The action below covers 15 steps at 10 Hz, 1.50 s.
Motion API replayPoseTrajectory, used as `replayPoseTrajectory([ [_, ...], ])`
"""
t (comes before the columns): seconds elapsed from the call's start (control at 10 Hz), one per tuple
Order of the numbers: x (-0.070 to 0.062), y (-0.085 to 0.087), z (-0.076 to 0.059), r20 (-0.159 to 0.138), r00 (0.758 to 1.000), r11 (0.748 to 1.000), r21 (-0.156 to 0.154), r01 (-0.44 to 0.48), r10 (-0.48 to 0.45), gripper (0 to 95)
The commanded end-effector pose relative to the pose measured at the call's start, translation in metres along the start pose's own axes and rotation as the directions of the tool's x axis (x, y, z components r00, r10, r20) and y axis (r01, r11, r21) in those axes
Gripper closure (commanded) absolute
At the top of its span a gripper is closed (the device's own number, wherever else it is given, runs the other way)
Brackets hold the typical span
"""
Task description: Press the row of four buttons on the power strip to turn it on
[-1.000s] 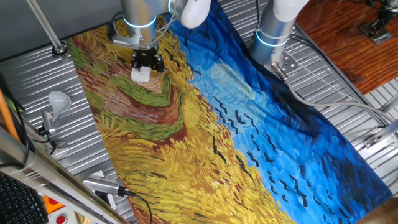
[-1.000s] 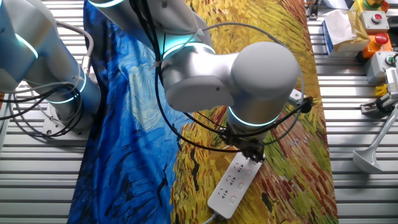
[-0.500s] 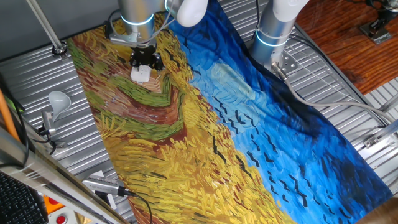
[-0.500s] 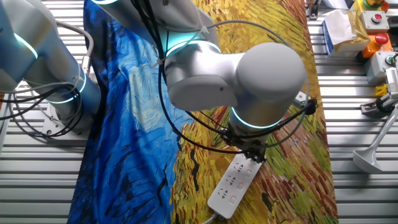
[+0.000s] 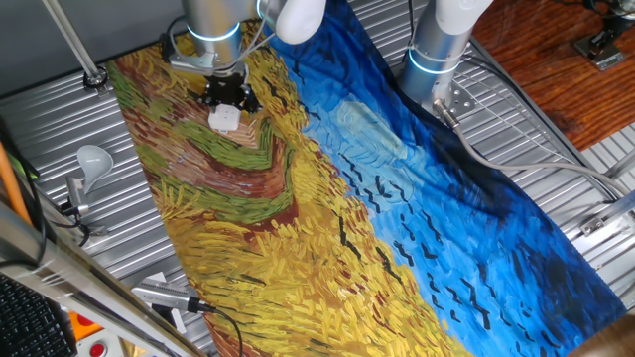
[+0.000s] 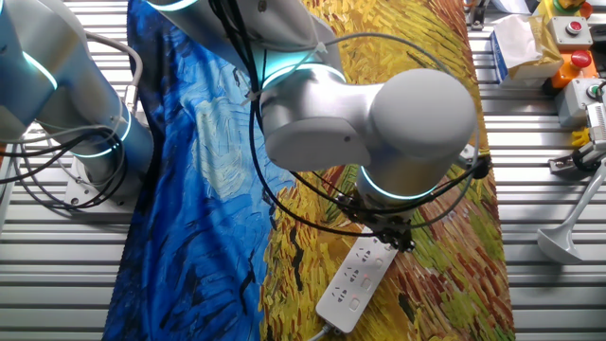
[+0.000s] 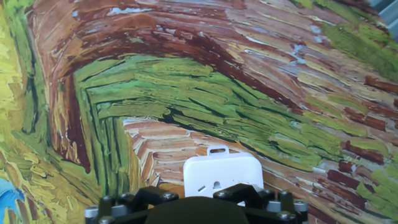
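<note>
End effector hangs over the far end of the power strip, whose long axis runs toward seven o'clock across the painted cloth (finger state: cannot tell). The row of four buttons isn't discernible.

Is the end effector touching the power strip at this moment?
Cannot tell. In the other fixed view the end effector overlaps the power strip's far end; the hand view hides the fingertips, and no view shows contact or a gap plainly.

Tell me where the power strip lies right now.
The power strip lies on the painted cloth, at the bottom centre of the other fixed view, its upper end under the gripper.
</note>
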<state>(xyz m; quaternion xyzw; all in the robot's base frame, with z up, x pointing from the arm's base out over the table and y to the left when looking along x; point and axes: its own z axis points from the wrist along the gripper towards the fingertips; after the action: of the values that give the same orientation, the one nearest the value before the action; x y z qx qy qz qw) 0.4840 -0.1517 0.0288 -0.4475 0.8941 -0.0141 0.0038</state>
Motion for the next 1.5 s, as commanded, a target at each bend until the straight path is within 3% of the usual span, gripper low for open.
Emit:
replayPoseTrajectory([
  [0.1, 0.0, 0.001, -0.001, 0.001, 1.0, 1.0, -0.003, 0.006, -0.006, 0.0],
  [1.5, 0.003, 0.005, 0.013, 0.001, 1.0, 1.0, 0.011, 0.023, -0.023, 0.0],
])
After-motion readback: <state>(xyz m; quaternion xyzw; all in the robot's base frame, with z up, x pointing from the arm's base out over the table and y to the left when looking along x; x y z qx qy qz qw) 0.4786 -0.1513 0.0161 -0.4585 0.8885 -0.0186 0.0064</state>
